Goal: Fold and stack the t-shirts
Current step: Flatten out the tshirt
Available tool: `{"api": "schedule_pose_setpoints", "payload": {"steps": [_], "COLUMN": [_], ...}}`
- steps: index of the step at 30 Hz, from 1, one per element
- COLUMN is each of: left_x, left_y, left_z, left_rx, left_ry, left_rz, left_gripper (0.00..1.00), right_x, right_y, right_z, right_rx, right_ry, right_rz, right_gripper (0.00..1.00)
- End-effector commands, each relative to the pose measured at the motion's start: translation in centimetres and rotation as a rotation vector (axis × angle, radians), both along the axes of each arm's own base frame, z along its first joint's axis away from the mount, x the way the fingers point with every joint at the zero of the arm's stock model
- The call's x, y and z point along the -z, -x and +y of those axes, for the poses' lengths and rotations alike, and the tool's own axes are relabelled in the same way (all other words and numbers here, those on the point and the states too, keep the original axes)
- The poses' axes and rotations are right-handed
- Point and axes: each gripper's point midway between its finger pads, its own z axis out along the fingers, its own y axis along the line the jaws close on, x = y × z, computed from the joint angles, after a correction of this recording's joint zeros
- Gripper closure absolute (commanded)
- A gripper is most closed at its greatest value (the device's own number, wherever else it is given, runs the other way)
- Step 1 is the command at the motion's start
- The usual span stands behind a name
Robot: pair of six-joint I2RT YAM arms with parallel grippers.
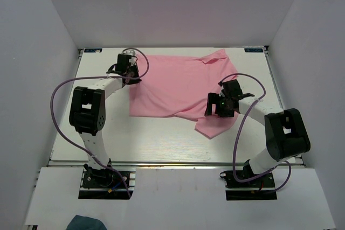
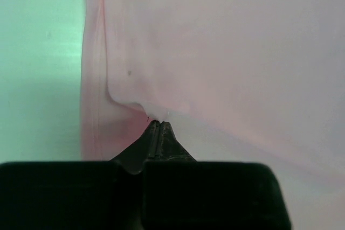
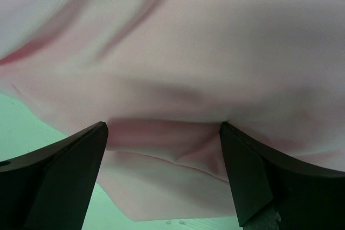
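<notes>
pink t-shirt (image 1: 172,87) lies spread but rumpled on far half of tabletop (image 1: 161,138), one sleeve twd far right corner, a flap pointing twd near edge. left end effector (image 2: 157,124) pinched together on shirt's left hem, nr far left corner. right end effector (image 3: 163,129) fingers wide apart over shirt's right side, holding nothing.

A white wood-grain tabletop (image 1: 156,138) carries one light pink t-shirt (image 1: 170,87), spread mostly flat across its far half, near-right corner rumpled.
</notes>
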Motion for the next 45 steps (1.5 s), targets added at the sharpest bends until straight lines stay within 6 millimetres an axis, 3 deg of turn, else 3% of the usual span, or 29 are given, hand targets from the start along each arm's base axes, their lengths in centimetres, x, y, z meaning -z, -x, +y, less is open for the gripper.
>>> {"api": "schedule_pose_setpoints", "payload": {"steps": [1, 6, 14, 19, 21, 22, 24, 25, 26, 27, 28, 29, 33, 34, 36, 37, 39, 43, 45], "left_x": [-4.5, -5.7, -3.4, -3.1, -2.4, -2.1, -3.1, -3.2, -3.4, -5.1, -5.6, -4.7, -5.4, -3.9, -4.7, -3.3, -3.7, -0.9, -0.4], "left_y": [-3.2, -5.0, -7.1, -7.8, -7.5, -7.1, -6.9, -6.4, -5.8, -5.3, -4.7, -3.2, 1.6, 3.6, 5.5, 7.1, 8.6, 12.0, 12.7], "left_z": [-0.4, -1.0, -1.7, -1.7, -1.7, -1.6, -1.3, -1.1, -1.0, -0.4, 0.0, 0.5, 3.0, 3.3, 3.5, 3.8, 4.0, 4.1, 4.2], "left_rx": [0.032, 0.072, 0.096, 0.090, 0.090, 0.090, 0.081, 0.075, 0.075, 0.046, 0.034, 0.002, -0.142, -0.155, -0.181, -0.181, -0.202, -0.210, -0.217], "left_ry": [0.006, -0.001, 0.003, -0.007, -0.011, -0.014, -0.022, -0.029, -0.030, -0.041, -0.052, -0.047, -0.072, -0.071, -0.044, -0.055, -0.033, -0.014, -0.010], "left_rz": [-0.140, -0.175, -0.144, -0.118, -0.091, -0.068, -0.074, -0.063, -0.059, -0.078, -0.078, -0.040, 0.012, 0.063, 0.061, 0.099, 0.095, 0.171, 0.180], "left_gripper": [1.00, 1.00, 1.00, 0.98, 0.73, 0.44, 0.24, 0.08, 0.00, 0.00, 0.00, 0.00, 0.00, 0.00, 0.00, 0.00, 0.00, 0.05, 0.10], "right_x": [-0.1, 0.2, 0.6, 0.7, 0.6, 0.6, 0.3, 0.3, 0.1, -0.1, -0.5, -0.7, -2.6, -2.9, -3.2, -3.5, -3.6, -4.4, -4.6], "right_y": [-0.9, -0.9, -1.1, -1.1, -1.3, -1.2, -1.3, -1.2, -1.2, -1.3, -1.3, -1.4, -1.4, -1.4, -1.2, -1.2, -1.0, -0.5, -0.2], "right_z": [-0.3, -0.5, -0.5, -0.5, -0.3, -0.4, -0.2, -0.2, -0.1, -0.2, -0.1, 0.0, 0.0, 0.1, 0.1, 0.1, -0.2, -0.8, -1.0], "right_rx": [0.016, 0.013, 0.009, 0.008, 0.004, 0.008, 0.003, 0.002, -0.002, 0.000, -0.002, -0.004, -0.003, -0.006, -0.011, -0.009, -0.003, 0.018, 0.026], "right_ry": [0.024, 0.034, 0.043, 0.045, 0.041, 0.041, 0.037, 0.034, 0.032, 0.031, 0.027, 0.025, 0.009, 0.004, -0.004, -0.005, -0.003, 0.011, 0.019], "right_rz": [-0.014, -0.007, 0.002, 0.011, 0.006, 0.009, 0.004, 0.008, 0.001, -0.002, -0.011, -0.015, -0.066, -0.073, -0.081, -0.088, -0.092, -0.113, -0.117], "right_gripper": [0.10, 0.10, 0.10, 0.10, 0.10, 0.10, 0.10, 0.10, 0.10, 0.10, 0.10, 0.10, 0.10, 0.10, 0.10, 0.10, 0.10, 0.10, 0.10]}}
